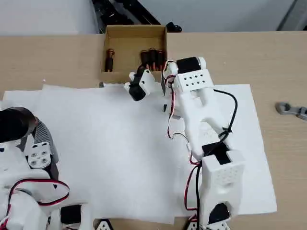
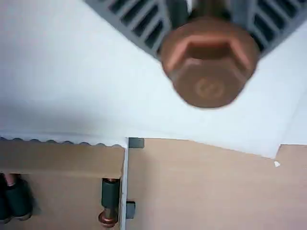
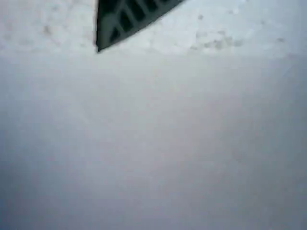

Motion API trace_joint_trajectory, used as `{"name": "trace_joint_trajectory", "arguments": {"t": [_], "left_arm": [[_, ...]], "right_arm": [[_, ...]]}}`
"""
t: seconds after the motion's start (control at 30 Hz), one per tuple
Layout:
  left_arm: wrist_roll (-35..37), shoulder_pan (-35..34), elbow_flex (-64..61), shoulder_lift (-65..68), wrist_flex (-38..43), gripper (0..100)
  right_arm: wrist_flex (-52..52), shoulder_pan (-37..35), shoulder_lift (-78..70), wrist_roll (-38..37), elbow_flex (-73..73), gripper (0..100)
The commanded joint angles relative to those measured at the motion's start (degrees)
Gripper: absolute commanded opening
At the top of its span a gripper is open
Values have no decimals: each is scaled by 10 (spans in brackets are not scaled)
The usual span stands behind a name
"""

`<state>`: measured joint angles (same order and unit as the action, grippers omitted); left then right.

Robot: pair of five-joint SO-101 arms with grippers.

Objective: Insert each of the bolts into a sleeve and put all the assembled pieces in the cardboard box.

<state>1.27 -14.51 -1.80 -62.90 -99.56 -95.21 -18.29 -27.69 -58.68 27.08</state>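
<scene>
left fingers (image 2: pixel 134 19) pinch a bolt (image 2: pixel 208 62) well apart from the cardboard box (image 1: pixel 135 31); prob. it slips if grip loosens.

Both arms have white shells with black motor blocks. The arm at 5 o'clock (image 1: pixel 199 108) has plates with rows of small holes, and red, white and black cables run along it. The arm at 8 o'clock (image 1: pixel 19 211) carries a red-black cable loop. The left gripper (image 2: pixel 208 12) has grey slotted fingers (image 2: pixel 134 21).
</scene>
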Motion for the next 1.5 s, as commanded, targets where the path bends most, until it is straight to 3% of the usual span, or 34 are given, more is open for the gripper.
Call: {"name": "trace_joint_trajectory", "arguments": {"t": [0.0, 0.2, 0.83, 1.17, 1.47], "left_arm": [[-3, -3, 0, 3, 7, 6], [-4, -3, -2, 3, 8, 6], [-5, -3, -2, 3, 7, 6], [-5, -3, -2, 0, 6, 6], [-5, -3, -2, -1, 5, 6]], "right_arm": [[1, -3, -11, -4, 16, 292], [2, -2, -37, -6, 16, 415], [34, 13, -119, -5, 16, 415], [31, 13, -145, -5, 16, 167], [31, 13, -160, -3, 16, 162]]}}
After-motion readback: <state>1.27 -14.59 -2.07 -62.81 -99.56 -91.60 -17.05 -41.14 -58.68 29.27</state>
